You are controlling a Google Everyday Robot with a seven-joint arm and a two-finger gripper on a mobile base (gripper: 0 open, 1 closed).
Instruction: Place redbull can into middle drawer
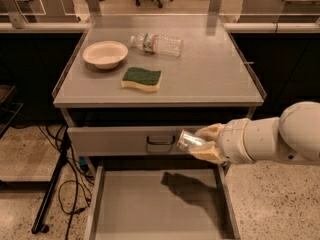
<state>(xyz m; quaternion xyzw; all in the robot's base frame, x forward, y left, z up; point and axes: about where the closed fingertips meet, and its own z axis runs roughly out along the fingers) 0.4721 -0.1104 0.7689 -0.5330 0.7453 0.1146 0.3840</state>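
My gripper [202,143] comes in from the right on a white arm and is shut on the redbull can [189,141]. The can lies sideways in the fingers with its shiny silver end pointing left. It hangs in front of the closed top drawer front [120,140], above the right part of the open middle drawer [150,204]. The drawer is pulled out, with a flat grey floor, and the gripper's shadow falls on it.
On the cabinet top [210,74] lie a green and yellow sponge [142,78], a cream bowl [105,54] and a clear plastic water bottle [157,43]. Cables and a stand leg [52,194] are on the floor at the left.
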